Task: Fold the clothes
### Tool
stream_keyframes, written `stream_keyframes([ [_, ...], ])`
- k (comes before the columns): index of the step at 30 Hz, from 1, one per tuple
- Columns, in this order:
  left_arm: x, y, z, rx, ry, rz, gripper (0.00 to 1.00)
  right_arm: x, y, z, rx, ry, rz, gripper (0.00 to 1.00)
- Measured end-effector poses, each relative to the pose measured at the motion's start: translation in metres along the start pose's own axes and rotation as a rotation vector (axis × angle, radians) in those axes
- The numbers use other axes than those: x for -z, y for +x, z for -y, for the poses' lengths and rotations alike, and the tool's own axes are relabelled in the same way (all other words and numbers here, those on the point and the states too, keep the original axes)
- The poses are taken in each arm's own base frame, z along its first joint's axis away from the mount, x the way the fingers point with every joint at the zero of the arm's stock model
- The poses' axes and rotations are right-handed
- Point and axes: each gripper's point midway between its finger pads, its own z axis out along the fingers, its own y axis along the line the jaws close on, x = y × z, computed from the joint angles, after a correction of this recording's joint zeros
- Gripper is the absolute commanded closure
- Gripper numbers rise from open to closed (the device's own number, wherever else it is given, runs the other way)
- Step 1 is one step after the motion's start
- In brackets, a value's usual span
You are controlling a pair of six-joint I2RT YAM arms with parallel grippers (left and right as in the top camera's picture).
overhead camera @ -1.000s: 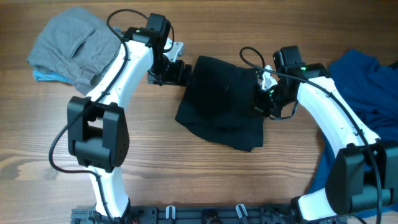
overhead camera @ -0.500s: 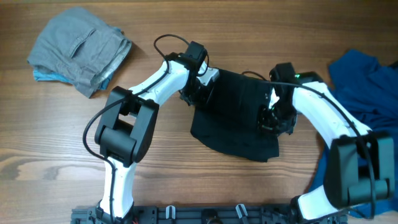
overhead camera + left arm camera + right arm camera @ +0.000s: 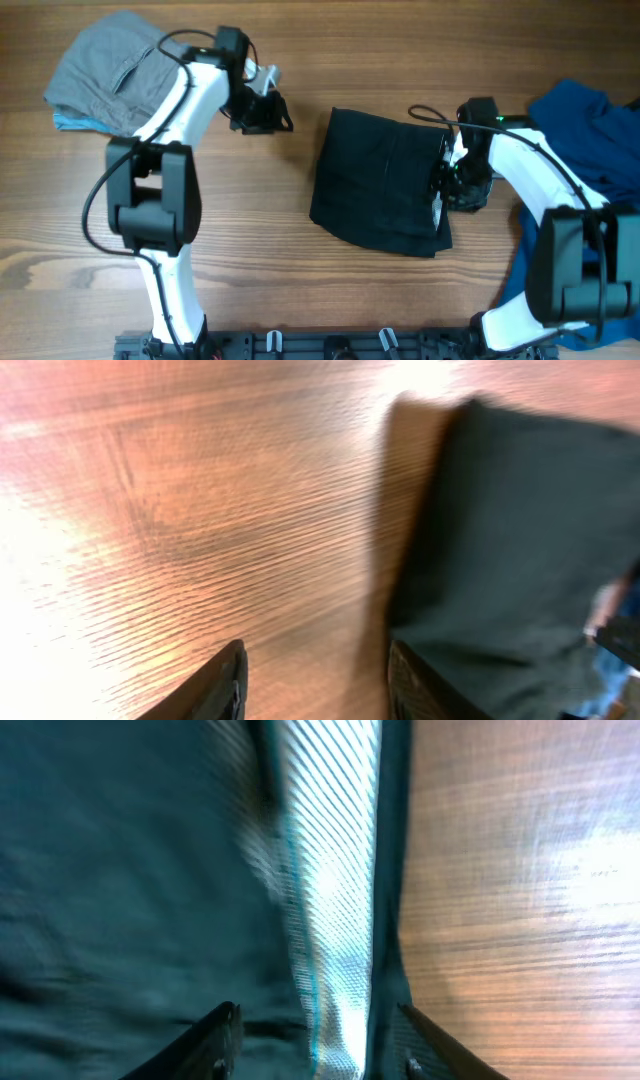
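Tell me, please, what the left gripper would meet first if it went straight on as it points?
Probably the bare table: the left gripper aims at wood, with the black shirt off to one side; depth is unclear.

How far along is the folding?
Done: the grey shorts lie folded, and the black shirt is a rough folded rectangle. In hand: nothing; the right gripper is open at the shirt's edge, the left gripper open above the table. Left: the blue garment lies crumpled.
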Motion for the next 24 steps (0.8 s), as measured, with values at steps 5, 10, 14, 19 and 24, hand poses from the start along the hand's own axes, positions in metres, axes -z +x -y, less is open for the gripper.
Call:
stream_keyframes([
  [5,0.03,-0.013,0.057,-0.152,0.126,0.101,0.96,0.018,-0.04,-0.012,-0.048,-0.044,0.191,0.96],
  [10,-0.004,0.003,0.107,-0.269,0.17,0.042,0.96,0.047,-0.111,-0.044,0.005,-0.175,0.5,0.96],
  [14,-0.06,0.005,0.113,-0.316,0.146,-0.001,0.95,0.029,-0.123,-0.046,0.017,-0.173,0.497,0.96],
  [19,-0.108,0.013,0.077,-0.218,0.064,-0.078,0.89,-0.015,-0.126,-0.029,-0.019,-0.083,0.389,0.96],
  [24,-0.093,0.004,0.06,-0.148,0.034,-0.071,0.72,-0.016,-0.121,-0.023,-0.038,-0.062,0.342,0.95],
])
